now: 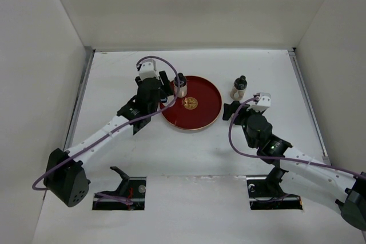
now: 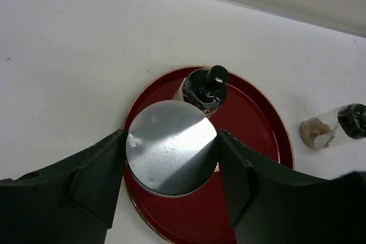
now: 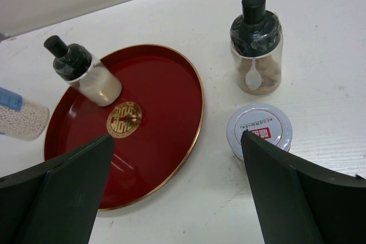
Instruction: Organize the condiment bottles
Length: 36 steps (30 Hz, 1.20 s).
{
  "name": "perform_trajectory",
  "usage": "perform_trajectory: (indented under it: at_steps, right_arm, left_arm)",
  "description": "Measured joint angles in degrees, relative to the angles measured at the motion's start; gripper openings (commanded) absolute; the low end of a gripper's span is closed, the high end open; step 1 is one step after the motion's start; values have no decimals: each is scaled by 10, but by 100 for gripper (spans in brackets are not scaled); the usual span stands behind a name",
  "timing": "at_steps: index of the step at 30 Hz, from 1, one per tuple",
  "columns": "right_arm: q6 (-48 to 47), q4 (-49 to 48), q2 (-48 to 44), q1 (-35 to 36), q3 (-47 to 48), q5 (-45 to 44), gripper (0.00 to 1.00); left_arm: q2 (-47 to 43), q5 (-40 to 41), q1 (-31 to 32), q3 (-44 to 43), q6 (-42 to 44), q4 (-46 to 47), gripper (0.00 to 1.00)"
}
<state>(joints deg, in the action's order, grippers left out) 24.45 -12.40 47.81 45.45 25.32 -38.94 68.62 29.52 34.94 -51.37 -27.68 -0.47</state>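
A red round tray (image 1: 205, 110) lies mid-table. A squat pale bottle with a black cap (image 1: 180, 86) stands on its far left part; it also shows in the left wrist view (image 2: 206, 87) and the right wrist view (image 3: 86, 74). My left gripper (image 1: 167, 94) is shut on a cylinder with a silver end (image 2: 170, 147) over the tray's left edge; its blue label and white contents show in the right wrist view (image 3: 17, 115). A second black-capped bottle (image 1: 239, 87) stands on the table right of the tray. My right gripper (image 3: 176, 141) is open and empty just short of it.
A short white jar with a red-printed lid (image 3: 260, 128) stands on the table by my right gripper's right finger, in front of the second bottle (image 3: 255, 44). White walls enclose the table on the left, back and right.
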Motion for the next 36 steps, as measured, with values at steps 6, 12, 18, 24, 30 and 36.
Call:
perform_trajectory:
  at_steps: [6, 12, 18, 24, 30, 36]
  right_arm:
    - [4, 0, 0, -2, 0, 0, 100]
    - [9, 14, 5, -15, 0, -11, 100]
    - [9, 47, 3, -16, 1, -47, 41]
    - [13, 70, 25, -28, 14, -72, 71]
    - [14, 86, 90, -63, 24, -85, 100]
    - [21, 94, 124, -105, 27, -69, 100]
  left_arm:
    - [69, -9, 8, 14, 3, 39, 34]
    - [119, -12, 14, 25, 10, 67, 44]
    - [119, -7, 19, 37, 17, 91, 71]
    - [112, 1, 26, 47, 17, 110, 88]
    - [61, 4, 30, 74, 17, 115, 92]
    - [-59, 7, 40, 128, 8, 131, 91]
